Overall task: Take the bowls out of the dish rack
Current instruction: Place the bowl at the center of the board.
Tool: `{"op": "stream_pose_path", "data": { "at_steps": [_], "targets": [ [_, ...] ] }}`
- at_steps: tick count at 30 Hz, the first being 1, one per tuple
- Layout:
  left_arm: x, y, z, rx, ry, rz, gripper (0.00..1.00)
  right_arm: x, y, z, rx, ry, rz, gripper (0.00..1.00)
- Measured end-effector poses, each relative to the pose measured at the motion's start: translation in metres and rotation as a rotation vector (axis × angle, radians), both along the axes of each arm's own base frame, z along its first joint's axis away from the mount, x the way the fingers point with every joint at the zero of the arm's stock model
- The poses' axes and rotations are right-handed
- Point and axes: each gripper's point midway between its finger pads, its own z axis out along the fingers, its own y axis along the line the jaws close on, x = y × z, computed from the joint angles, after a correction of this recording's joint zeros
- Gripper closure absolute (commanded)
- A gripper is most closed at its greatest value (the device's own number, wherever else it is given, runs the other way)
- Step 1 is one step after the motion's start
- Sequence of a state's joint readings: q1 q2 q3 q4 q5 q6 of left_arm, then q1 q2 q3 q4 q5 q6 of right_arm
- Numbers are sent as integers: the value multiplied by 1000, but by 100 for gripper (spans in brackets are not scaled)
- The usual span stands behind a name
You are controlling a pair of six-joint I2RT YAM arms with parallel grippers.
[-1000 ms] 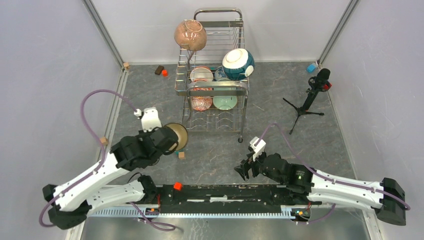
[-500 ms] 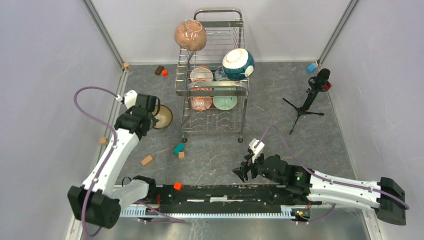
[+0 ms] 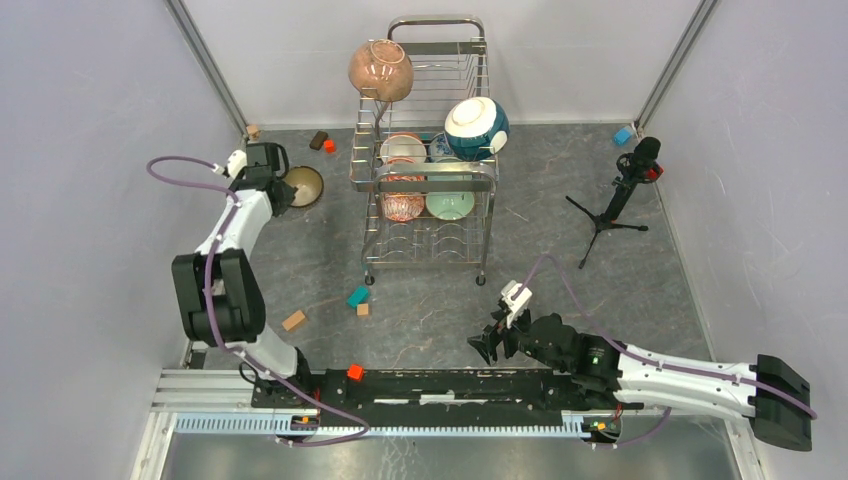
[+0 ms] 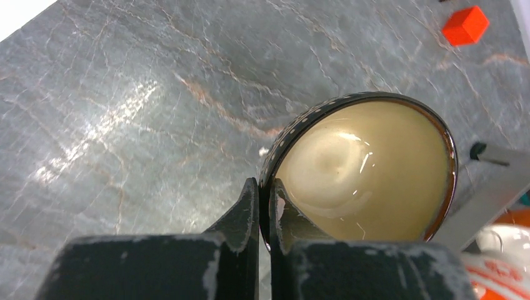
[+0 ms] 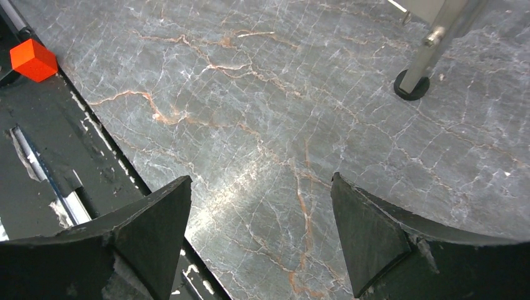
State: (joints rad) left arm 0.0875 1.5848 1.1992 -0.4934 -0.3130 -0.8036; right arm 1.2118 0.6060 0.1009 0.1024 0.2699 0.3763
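Because the left fingers [image 4: 249, 209] pinch the bowl [image 4: 369, 169] only by its rim, near the far-left corner of the counter [image 3: 320, 260], it may pivot and slip; the right fingers [image 5: 150, 219] are spread.

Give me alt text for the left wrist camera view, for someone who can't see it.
The left claw pinches the rim of a dark, dot-edged bowl with a glossy cream inside, a grey marbled table behind it. An orange block lies at the top right.
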Motion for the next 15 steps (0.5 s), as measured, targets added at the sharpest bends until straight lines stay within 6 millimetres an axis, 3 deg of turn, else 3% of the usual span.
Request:
{"op": "stream_pose_path", "data": {
  "at_steps": [8,15],
  "targets": [
    [17,27,-50,-95,41,49,98,8,-4,9,16,-40,-39,13],
    [35,29,-54,-112,31,40,98,12,-7,11,16,-54,-63,13]
  ]
}}
